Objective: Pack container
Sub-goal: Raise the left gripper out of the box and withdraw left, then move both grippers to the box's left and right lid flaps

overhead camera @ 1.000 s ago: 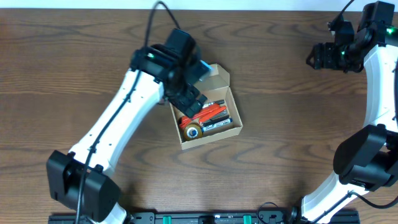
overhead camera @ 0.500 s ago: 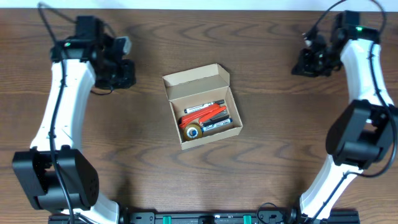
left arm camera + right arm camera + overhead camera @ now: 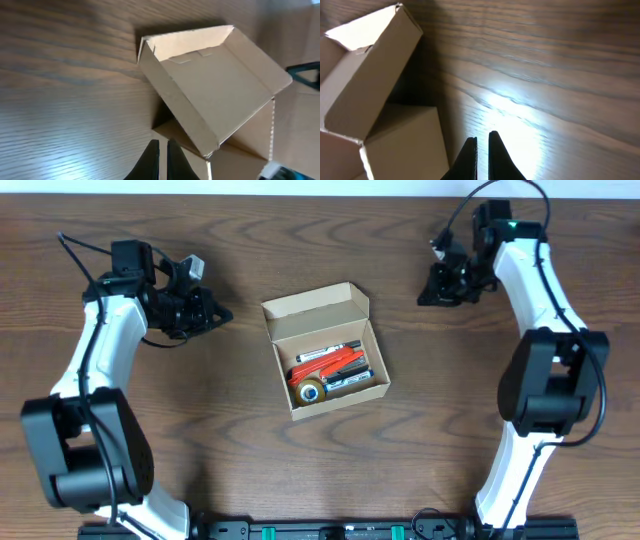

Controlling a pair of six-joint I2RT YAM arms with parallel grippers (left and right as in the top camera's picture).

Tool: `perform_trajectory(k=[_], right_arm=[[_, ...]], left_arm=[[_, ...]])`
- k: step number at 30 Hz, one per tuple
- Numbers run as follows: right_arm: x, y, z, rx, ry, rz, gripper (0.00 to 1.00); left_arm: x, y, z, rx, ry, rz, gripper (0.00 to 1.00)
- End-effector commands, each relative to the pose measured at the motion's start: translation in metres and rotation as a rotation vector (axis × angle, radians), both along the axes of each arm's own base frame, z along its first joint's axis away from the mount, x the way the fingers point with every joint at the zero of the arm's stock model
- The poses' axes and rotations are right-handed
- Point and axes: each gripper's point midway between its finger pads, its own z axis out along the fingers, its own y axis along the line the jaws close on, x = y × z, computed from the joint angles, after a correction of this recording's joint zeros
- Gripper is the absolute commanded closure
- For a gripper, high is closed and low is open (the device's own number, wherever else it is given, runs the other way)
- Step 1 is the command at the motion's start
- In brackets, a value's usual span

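Note:
The container (image 3: 316,311), a small tan cardboard box, sits mid-table with its flap lid standing open at the back. Inside lie red markers (image 3: 341,362), black markers (image 3: 348,381) and a roll of tape (image 3: 311,391). My left gripper (image 3: 221,315) hovers to the left of the box, shut and empty, pointing toward it. My right gripper (image 3: 425,298) is off to the box's upper right, also shut on nothing. The left wrist view has the container (image 3: 215,90) just beyond the left gripper (image 3: 162,150). In the right wrist view the container (image 3: 365,90) lies left of the right gripper (image 3: 482,141).
Dark wood table (image 3: 320,470) all around the box. A black rail (image 3: 330,530) runs along the front edge between the two arm bases.
My left arm pulled away from the box to the left and its gripper shut. My right arm swung left toward the box and its gripper shut too.

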Motion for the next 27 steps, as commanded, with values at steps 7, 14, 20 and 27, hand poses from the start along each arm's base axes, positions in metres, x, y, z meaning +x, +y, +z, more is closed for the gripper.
perform_trajectory(k=[7,14,20,27], right_arm=[[-0.003,0.017,-0.043,0.075,0.110,-0.018,0.99],[-0.003,0.026,-0.065,0.112,0.144,-0.009,0.99],[0.000,0.039,-0.066,0.124,0.141,-0.016,0.99],[0.010,0.055,-0.065,0.141,0.156,-0.102,0.99]], left_arm=[[-0.008,-0.012,-0.050,-0.117,0.184,0.010,0.94],[-0.010,-0.017,-0.076,-0.167,0.246,0.006,0.94],[-0.005,-0.021,-0.087,-0.218,0.274,0.028,0.94],[0.004,-0.025,-0.085,-0.270,0.269,0.055,0.94]])
